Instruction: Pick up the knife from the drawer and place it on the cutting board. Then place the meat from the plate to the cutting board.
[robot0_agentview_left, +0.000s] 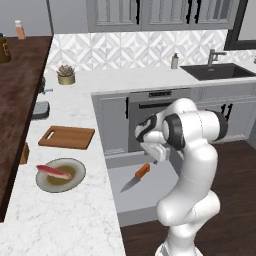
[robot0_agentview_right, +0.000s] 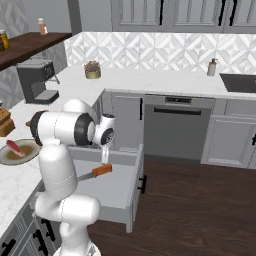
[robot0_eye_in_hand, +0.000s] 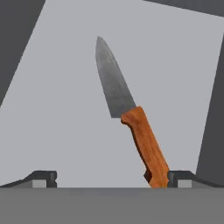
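Pincer (robot0_eye_in_hand: 111, 179) spread wide, empty; knife (robot0_eye_in_hand: 131, 118) handle sits at 5 o'clock, off-centre, so closing could miss it.

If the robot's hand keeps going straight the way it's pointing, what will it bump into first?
Probably the knife. The open hand points down into the pulled-out drawer, and the knife's orange-brown handle lies close to one finger. It might just miss the handle and meet the drawer's grey floor instead; depth is hard to judge.

Glossy white rounded arm segments with dark joint bands; the hand (robot0_agentview_left: 152, 150) seems white, dark-tipped.
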